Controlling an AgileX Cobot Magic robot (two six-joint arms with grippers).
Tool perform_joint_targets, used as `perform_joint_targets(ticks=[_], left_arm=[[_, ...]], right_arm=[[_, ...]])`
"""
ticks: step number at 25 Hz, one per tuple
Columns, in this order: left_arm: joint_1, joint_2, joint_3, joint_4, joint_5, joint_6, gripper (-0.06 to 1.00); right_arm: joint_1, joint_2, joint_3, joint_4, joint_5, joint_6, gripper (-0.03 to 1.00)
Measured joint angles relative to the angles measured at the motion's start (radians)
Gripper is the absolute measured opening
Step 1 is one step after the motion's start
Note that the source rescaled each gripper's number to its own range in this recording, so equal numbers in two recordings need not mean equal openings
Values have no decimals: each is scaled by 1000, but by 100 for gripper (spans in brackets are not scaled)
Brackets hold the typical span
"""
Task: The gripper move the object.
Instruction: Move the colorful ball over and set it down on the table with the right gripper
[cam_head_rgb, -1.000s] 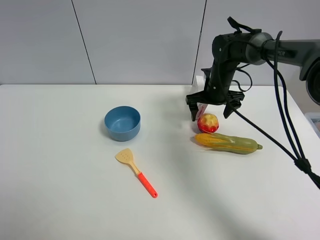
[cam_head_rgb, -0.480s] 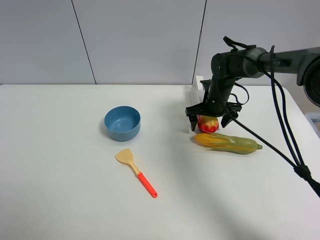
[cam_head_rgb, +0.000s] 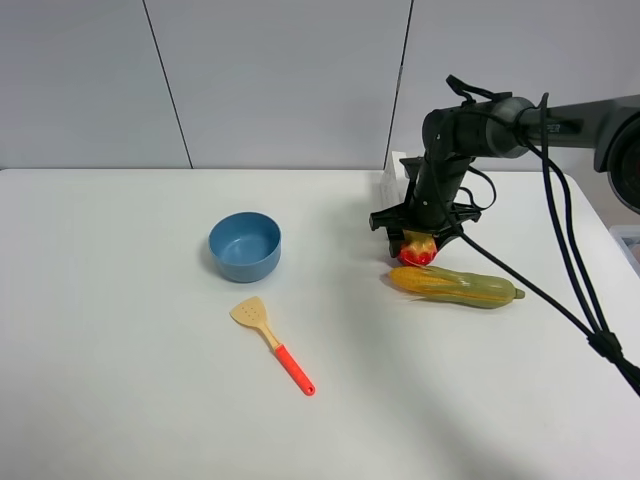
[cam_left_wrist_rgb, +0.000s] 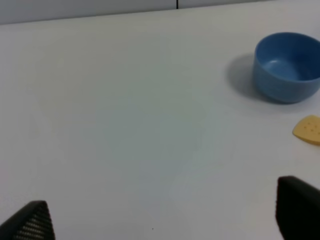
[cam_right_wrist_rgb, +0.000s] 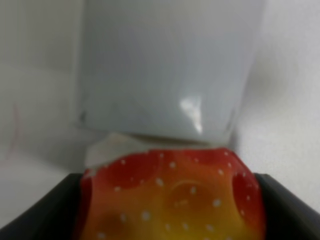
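My right pincer (cam_head_rgb: 417, 238) is clamped on the small round red-and-yellow toy fruit (cam_head_rgb: 418, 254), at the right of the white table (cam_head_rgb: 150, 350), just beside the far side of the yellow-green corn cob (cam_head_rgb: 455, 285). Grasp step; next, probably a clean lift.

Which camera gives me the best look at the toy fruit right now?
Right wrist: the toy fruit is seen close up, clamped between black fingers. Exterior high shows only its lower part under the right gripper, beside the corn cob. Left wrist does not show it.
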Motion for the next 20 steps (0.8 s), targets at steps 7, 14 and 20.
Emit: perform_joint_targets(ticks=[7,14,20], left_arm=[[0,0,0,0,0,0,100],[0,0,0,0,0,0,100],[0,0,0,0,0,0,100]], right_arm=[[0,-18,0,1,39,0,0],[0,-199,1,3,102,-3,0],[6,-425,1,125,111,-165,0]])
